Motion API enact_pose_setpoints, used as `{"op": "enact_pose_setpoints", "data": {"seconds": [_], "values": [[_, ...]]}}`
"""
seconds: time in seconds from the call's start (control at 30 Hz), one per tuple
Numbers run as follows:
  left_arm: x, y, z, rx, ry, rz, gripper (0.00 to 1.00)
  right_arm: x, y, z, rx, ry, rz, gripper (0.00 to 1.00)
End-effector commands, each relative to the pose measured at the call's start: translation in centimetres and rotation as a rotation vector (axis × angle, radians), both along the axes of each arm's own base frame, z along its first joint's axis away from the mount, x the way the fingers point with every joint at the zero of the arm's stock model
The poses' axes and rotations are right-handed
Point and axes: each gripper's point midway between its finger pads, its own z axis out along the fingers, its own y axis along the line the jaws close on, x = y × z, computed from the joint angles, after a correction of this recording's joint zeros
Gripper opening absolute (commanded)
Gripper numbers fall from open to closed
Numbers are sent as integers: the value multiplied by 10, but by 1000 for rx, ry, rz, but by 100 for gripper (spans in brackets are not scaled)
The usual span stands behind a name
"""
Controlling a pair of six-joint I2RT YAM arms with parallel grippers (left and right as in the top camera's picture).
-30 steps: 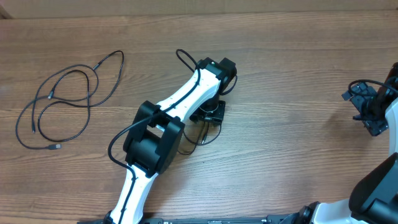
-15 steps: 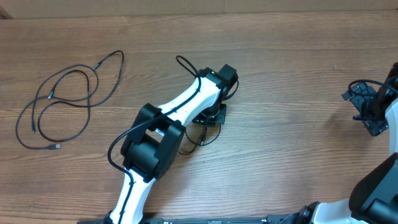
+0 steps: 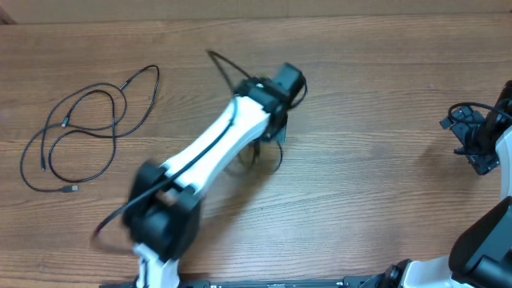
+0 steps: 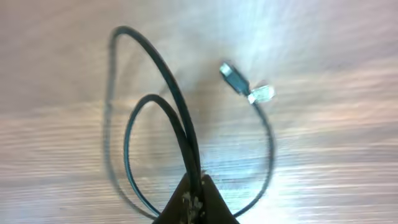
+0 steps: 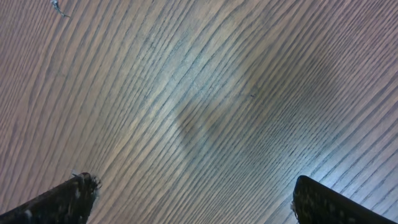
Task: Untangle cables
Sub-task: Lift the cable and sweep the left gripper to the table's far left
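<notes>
Pinching a looped black cable (image 4: 188, 152) in closed tips above the table (image 3: 376, 96), the left gripper (image 4: 193, 205) contrasts with the wide-open, empty right gripper (image 5: 196, 202); a second cable (image 3: 115, 116) lies coiled far left.

Wooden table (image 3: 376, 104), brown, grain running lengthwise; paler tan strip (image 3: 256, 6) along far edge in overhead view

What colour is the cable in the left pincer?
The thin flexible cable is black; the left wrist view shows it best.
</notes>
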Motion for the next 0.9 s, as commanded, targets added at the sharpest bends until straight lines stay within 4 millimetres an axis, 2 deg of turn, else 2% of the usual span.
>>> {"op": "enact_pose_setpoints", "data": {"seconds": [0.0,0.07,0.2,0.3,0.37,0.47,0.57,0.73,0.87], "values": [[24,34,114,-2,-360,82,4,-1,-2,2,-10,-3,-4,100],[30,54,152,14,-495,146,4,0,-2,2,-10,-4,-4,100],[38,110,219,125,-758,344,4,0,-2,2,-10,-4,-4,100],[39,155,251,238,-889,511,4,-1,-2,2,-10,-3,-4,100],[38,185,263,323,-941,618,4,0,-2,2,-10,-4,-4,100],[41,221,262,383,-935,705,4,0,-2,2,-10,-4,-4,100],[46,257,247,395,-868,753,4,0,-2,2,-10,-4,-4,100],[54,303,205,321,-699,783,4,-1,-2,2,-10,-3,-4,100],[55,332,161,227,-529,806,4,0,-2,2,-10,-4,-4,100]]}}
